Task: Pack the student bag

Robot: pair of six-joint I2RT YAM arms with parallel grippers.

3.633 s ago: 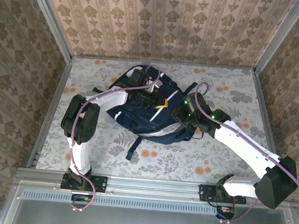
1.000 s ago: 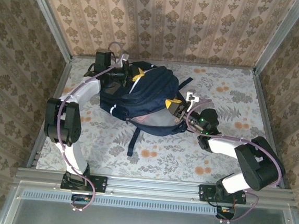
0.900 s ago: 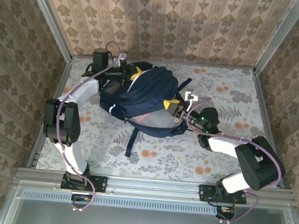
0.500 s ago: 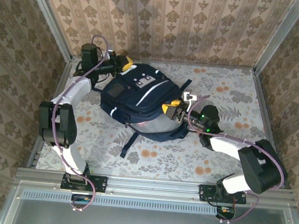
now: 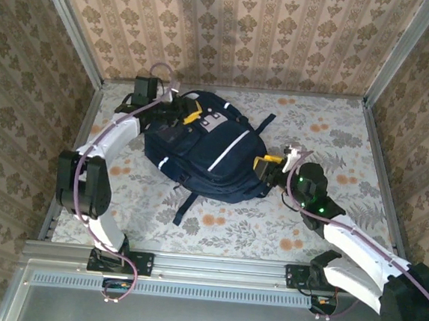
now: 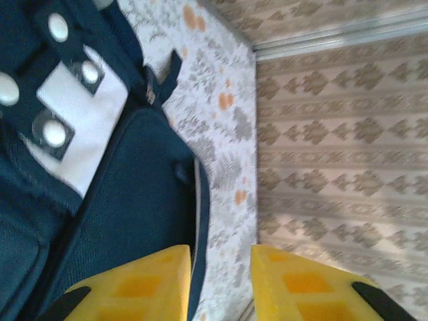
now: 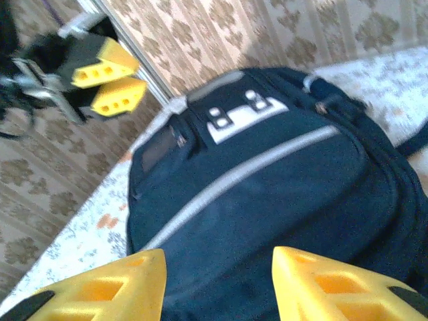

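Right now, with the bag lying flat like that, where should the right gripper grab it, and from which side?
Probably the dark strap sticking out at the far right corner of the student bag, approached from the right by the open right gripper. The bag's panels look too broad for its jaws; the strap is narrow and free.

Table surface (image 5: 336, 141): pale cloth printed with grey-green fern leaves and scattered orange flowers. We see the same print in the left wrist view (image 6: 227, 134) and in the right wrist view (image 7: 87, 227).

Walls (image 5: 248, 36): beige wallpaper on three sides, brown ornaments set in vertical bands. We log it also at (image 6: 334, 167) and (image 7: 267, 33).

Frame: a metal post (image 5: 68, 24) in the far-left corner and a second post (image 5: 404, 49) in the far-right corner.

Near edge: an aluminium rail (image 5: 220, 266) runs along the table's full width. Below it we note a slotted strip (image 5: 210, 294), then a plain grey panel (image 5: 208, 318).
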